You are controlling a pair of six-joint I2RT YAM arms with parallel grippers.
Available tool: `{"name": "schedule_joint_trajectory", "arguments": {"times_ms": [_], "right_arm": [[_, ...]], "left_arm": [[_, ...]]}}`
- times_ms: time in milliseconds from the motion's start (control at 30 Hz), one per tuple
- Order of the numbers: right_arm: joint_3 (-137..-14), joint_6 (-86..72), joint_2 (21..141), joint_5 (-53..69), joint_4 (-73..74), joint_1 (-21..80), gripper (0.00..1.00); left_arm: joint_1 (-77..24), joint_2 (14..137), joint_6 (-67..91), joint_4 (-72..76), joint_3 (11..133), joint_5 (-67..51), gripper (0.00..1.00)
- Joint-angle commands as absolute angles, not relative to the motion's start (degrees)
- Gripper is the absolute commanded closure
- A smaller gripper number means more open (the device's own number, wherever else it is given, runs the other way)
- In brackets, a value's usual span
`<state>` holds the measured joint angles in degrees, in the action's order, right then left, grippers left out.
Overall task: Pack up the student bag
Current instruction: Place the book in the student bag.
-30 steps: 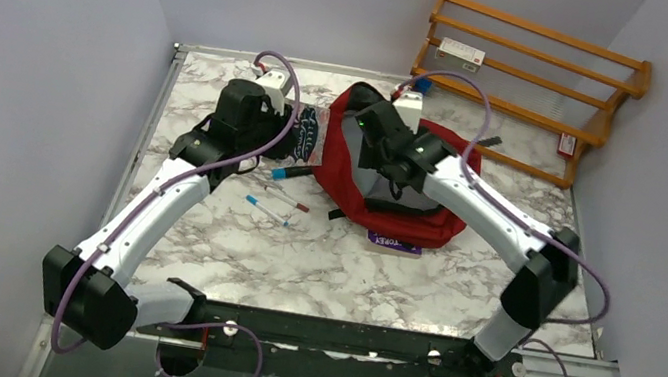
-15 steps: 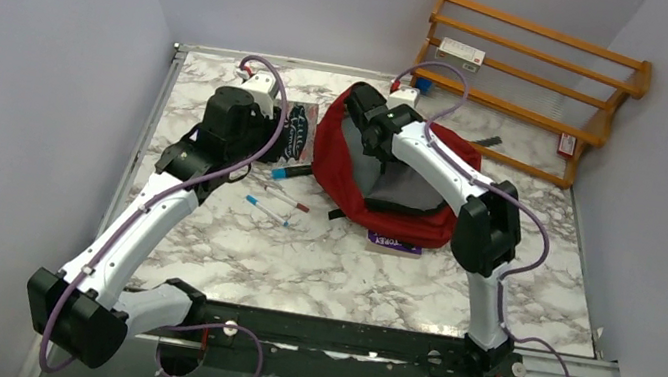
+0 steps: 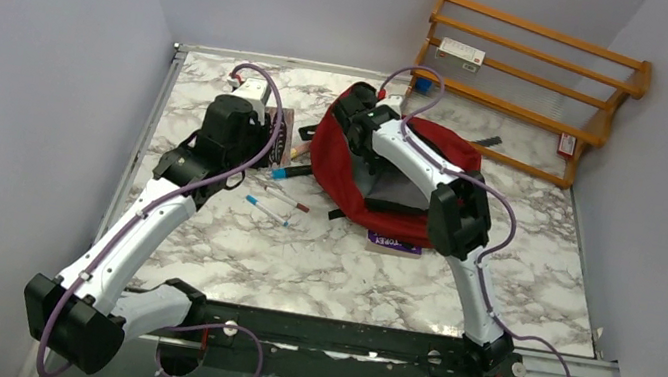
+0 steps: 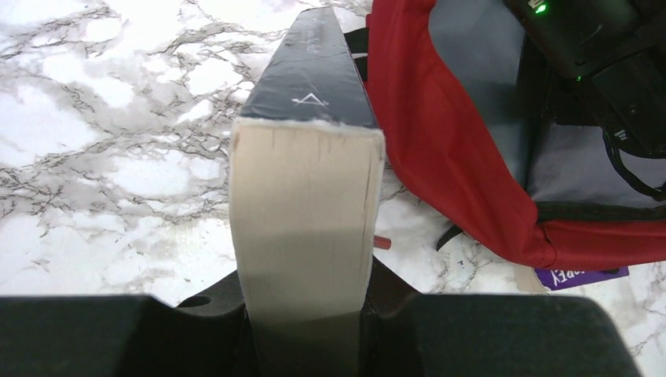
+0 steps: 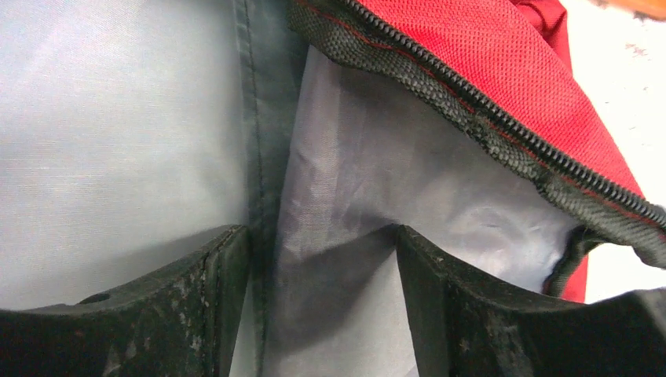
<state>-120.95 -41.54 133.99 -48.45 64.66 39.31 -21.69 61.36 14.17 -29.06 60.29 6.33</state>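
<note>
The dark-red student bag [image 3: 448,148] lies open at the back middle of the table, its grey lining showing. My right gripper [image 3: 356,129] is inside its mouth near the left rim, jaws open around the grey lining [image 5: 118,118], just below the black zipper edge [image 5: 471,118]. My left gripper [image 3: 263,129] is shut on a thick book [image 3: 286,132] with a black cover and cream page edge [image 4: 306,196], held on edge just left of the bag [image 4: 440,133]. The left fingertips are on either side of the book.
Two thin pens [image 3: 268,207] and a blue-capped marker [image 3: 290,172] lie on the marble table left of the bag. A purple-labelled flat item [image 3: 394,244] sticks out under the bag's near edge. A wooden rack [image 3: 530,78] stands at the back right.
My left gripper has drawn slightly left and turned the book up on edge. My right gripper has moved down and farther into the bag's left rim, with its elbow folding in.
</note>
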Motion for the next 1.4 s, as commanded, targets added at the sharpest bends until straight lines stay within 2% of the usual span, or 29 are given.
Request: {"name": "schedule_joint_trajectory", "arguments": {"times_ms": [0, 67, 167, 333, 367, 667, 833, 1367], "right_arm": [[-123.3, -43.4, 136.2, -55.2, 71.4, 39.5, 0.32], [-123.2, -44.5, 135.7, -55.3, 72.7, 39.5, 0.38], [-122.1, -44.6, 133.0, -54.2, 72.0, 39.5, 0.54], [-112.3, -33.9, 123.2, -48.3, 57.5, 39.5, 0.93], [-110.1, -31.2, 121.3, -47.0, 53.9, 39.4, 0.98], [-97.6, -10.7, 109.4, -41.2, 34.0, 38.7, 1.00], [-91.6, -3.2, 103.8, -31.1, 24.2, 36.6, 1.00], [-89.4, 0.7, 100.8, -18.8, 17.0, 32.8, 1.00]], "left_arm": [[-21.5, 59.3, 14.7, -25.6, 61.1, 8.1, 1.00], [-21.5, 59.5, 14.7, -25.4, 61.2, 7.2, 1.00], [-21.5, 59.8, 14.8, -25.4, 62.2, 5.3, 1.00], [-21.5, 61.3, 16.0, -25.3, 65.7, 0.2, 1.00], [-21.5, 61.8, 16.5, -25.3, 66.6, -2.1, 1.00], [-21.5, 67.4, 21.3, -23.6, 74.3, -15.4, 1.00], [-21.5, 70.5, 25.5, -20.7, 75.0, -19.6, 1.00], [-21.5, 77.5, 40.9, -4.5, 65.9, -23.5, 1.00]]}}
